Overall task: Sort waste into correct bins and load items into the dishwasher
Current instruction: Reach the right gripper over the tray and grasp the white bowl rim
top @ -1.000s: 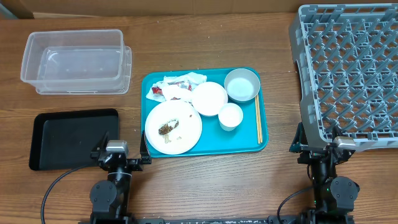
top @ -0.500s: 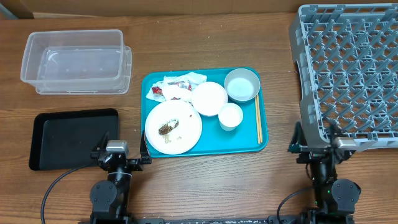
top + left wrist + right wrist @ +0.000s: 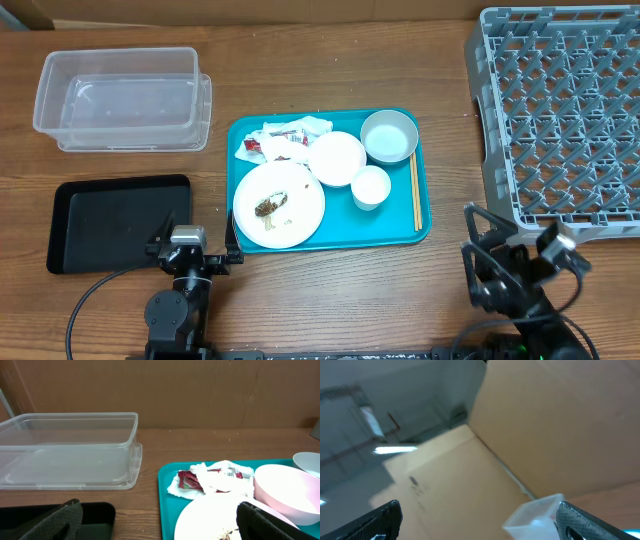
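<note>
On the teal tray (image 3: 425, 232) lie a crumpled napkin (image 3: 292, 132), a red-and-white wrapper (image 3: 262, 148), a large plate (image 3: 305, 212) with brown food scraps (image 3: 268, 207), two bowls, a cup (image 3: 370, 187) and chopsticks (image 3: 416, 195). My left gripper (image 3: 196, 240) stands open at the front edge, between the black tray (image 3: 110, 220) and the teal tray, holding nothing. My right gripper (image 3: 512, 242) is open and empty, tipped upward in front of the grey dish rack (image 3: 560, 110). The left wrist view shows napkin (image 3: 220, 480) and plate (image 3: 210, 520).
A clear tub (image 3: 120, 100) stands at the back left, its corner (image 3: 535, 516) blurred in the right wrist view. Cardboard walls rise behind the table. The dish rack fills the right side, its near edge close to my right arm.
My right arm has shifted and tipped its gripper upward and leftward near the rack's front edge. The left arm and all the objects stay still.
</note>
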### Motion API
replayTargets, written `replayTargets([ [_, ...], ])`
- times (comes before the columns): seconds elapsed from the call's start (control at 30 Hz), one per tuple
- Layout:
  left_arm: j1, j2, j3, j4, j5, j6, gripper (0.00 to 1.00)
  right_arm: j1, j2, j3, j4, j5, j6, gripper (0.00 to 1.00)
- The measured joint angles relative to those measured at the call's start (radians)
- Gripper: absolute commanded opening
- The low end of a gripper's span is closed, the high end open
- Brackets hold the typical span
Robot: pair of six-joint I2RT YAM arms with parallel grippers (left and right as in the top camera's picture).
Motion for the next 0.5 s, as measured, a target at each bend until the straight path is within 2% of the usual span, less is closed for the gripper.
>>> replayTargets([
  [0.07, 0.000, 0.000, 0.000, 0.000, 0.000, 0.000, 1.00, 0.000, 0.002, 0.061, -0.132, 0.002, 0.018, 1.00],
  [0.17, 0.000, 0.000, 0.000, 0.000, 0.000, 0.000, 1.00, 0.000, 0.040, 0.214, -0.444, 0.003, -0.064, 1.00],
  [0.27, 0.000, 0.000, 0.000, 0.001, 0.000, 0.000, 1.00, 0.000, 0.160, 0.439, -0.785, 0.013, -0.237, 1.00],
  [0.33, 0.000, 0.000, 0.000, 0.000, 0.000, 0.000, 1.00, 0.000, 0.269, 0.596, -0.946, 0.013, -0.354, 1.00],
  [0.5, 0.000, 0.000, 0.000, 0.001, 0.000, 0.000, 1.00, 0.000, 0.555, 0.924, -1.199, 0.018, -0.599, 1.00],
])
